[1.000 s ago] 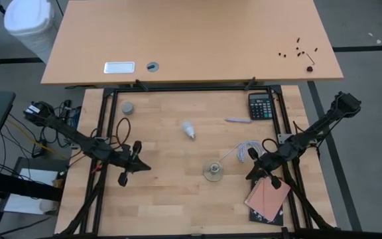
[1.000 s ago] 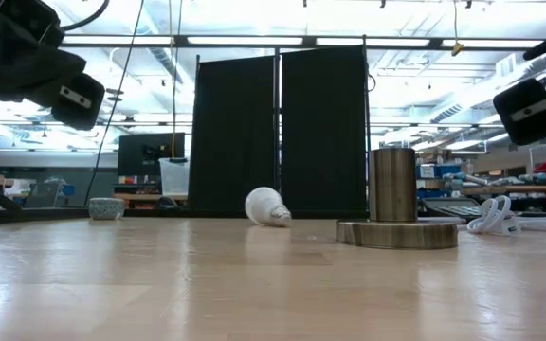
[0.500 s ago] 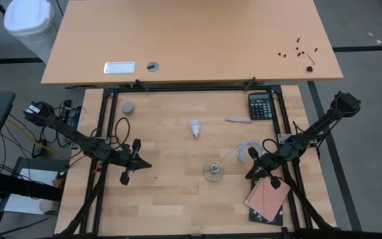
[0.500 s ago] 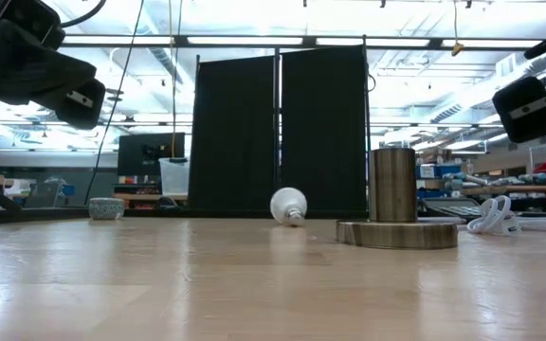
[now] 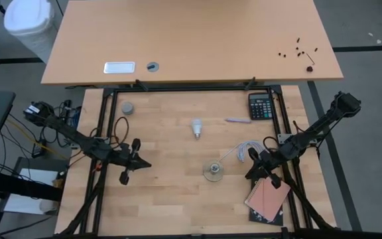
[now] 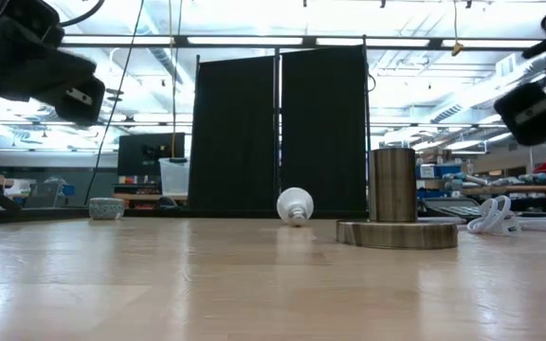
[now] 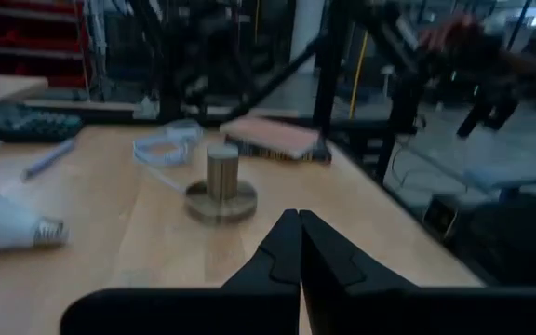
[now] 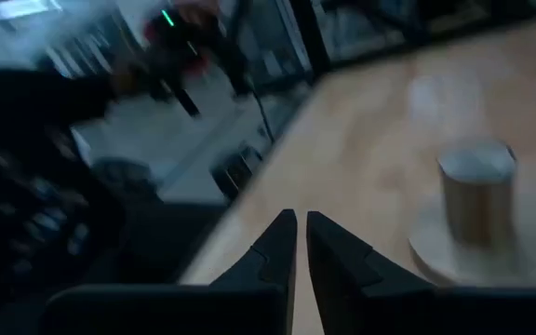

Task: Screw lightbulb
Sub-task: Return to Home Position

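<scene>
White lightbulb [image 5: 195, 127] on wooden table [image 5: 164, 196]

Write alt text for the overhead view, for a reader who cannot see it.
A white lightbulb lies on its side in the middle of the wooden table, apart from the round lamp socket below it in the picture. The left gripper and right gripper hang at either side, both empty. A calculator sits toward the upper right.

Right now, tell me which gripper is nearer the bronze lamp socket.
Right. The right gripper hangs close beside the bronze lamp socket, on its right in the high view; the left gripper hangs clearly farther off on the opposite side.
</scene>
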{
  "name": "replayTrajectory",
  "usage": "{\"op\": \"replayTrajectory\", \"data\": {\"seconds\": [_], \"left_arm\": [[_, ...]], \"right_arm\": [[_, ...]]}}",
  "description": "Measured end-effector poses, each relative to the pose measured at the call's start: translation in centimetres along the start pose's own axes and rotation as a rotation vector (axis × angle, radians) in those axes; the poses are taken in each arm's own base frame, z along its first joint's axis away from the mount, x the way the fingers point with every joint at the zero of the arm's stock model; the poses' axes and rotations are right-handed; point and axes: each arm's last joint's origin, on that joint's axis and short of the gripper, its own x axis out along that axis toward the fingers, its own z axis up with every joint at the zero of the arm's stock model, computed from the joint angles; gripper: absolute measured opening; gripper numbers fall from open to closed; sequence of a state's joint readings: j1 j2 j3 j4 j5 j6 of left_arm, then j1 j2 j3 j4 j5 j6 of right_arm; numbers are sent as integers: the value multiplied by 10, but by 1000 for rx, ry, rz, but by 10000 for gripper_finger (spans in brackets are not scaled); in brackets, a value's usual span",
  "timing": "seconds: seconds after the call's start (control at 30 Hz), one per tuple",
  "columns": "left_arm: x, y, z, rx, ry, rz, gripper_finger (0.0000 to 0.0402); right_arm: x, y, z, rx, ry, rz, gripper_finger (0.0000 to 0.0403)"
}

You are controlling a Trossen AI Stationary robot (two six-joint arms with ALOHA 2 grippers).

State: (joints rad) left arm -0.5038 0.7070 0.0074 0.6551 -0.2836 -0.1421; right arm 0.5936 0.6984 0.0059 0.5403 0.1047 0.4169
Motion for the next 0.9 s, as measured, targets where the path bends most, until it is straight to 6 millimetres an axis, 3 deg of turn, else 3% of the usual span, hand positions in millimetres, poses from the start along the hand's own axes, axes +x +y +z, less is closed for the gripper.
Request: {"op": "replayTrajectory", "data": {"seconds": [0.3, 0.6, 0.9], "left_arm": [[-10, 4, -5, 24, 82, 13, 5], [-23, 9, -13, 54, 183, 27, 5], [-31, 11, -5, 27, 95, 28, 6]], "right_arm": [[-7, 0, 2, 1, -9, 1, 39], [-21, -10, -16, -22, 201, -84, 39], [-31, -4, -2, -2, 48, 24, 41]]}}
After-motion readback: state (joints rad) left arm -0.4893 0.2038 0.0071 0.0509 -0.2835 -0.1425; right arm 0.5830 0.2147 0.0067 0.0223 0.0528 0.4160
